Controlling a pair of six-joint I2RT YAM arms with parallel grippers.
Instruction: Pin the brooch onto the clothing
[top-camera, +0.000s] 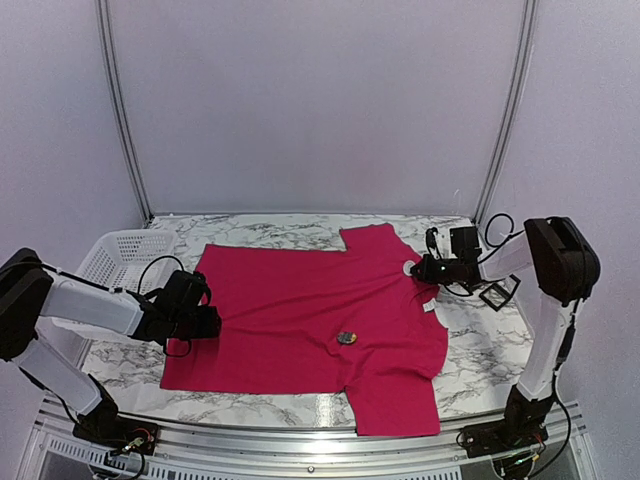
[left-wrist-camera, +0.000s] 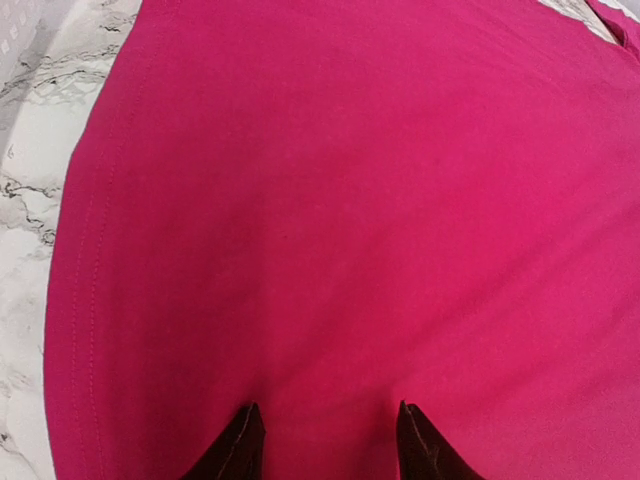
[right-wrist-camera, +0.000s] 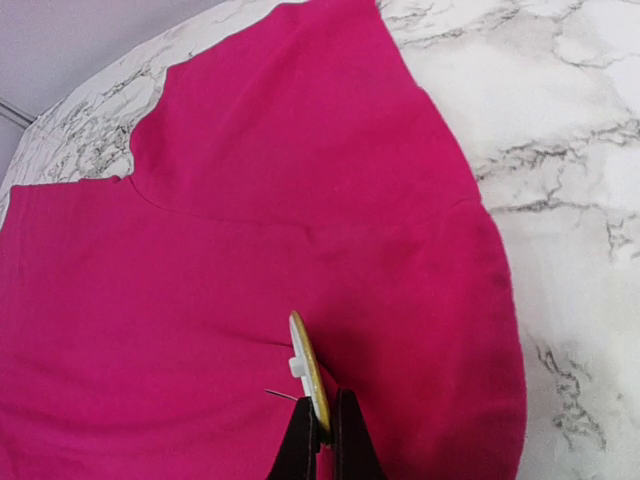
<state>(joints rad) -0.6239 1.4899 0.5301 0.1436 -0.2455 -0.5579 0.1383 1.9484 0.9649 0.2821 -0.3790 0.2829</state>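
Observation:
The clothing (top-camera: 300, 310) is a crimson-pink T-shirt lying flat on the marble table, with its neck toward the right. My right gripper (top-camera: 422, 270) is at the neck end, shut on the brooch (right-wrist-camera: 309, 365). The brooch is a thin gold-rimmed disc with a white back and a fine pin sticking out, held on edge just above the fabric (right-wrist-camera: 250, 250). From above the brooch (top-camera: 411, 268) shows as a small pale disc. My left gripper (top-camera: 213, 322) is at the shirt's left edge. Its dark fingertips (left-wrist-camera: 245, 435) stand apart over flat fabric (left-wrist-camera: 330, 200), holding nothing.
A small dark round object (top-camera: 346, 338) lies on the middle of the shirt. A white slotted basket (top-camera: 120, 255) stands at the back left. A black square frame (top-camera: 497, 294) and cables lie on the marble by the right arm.

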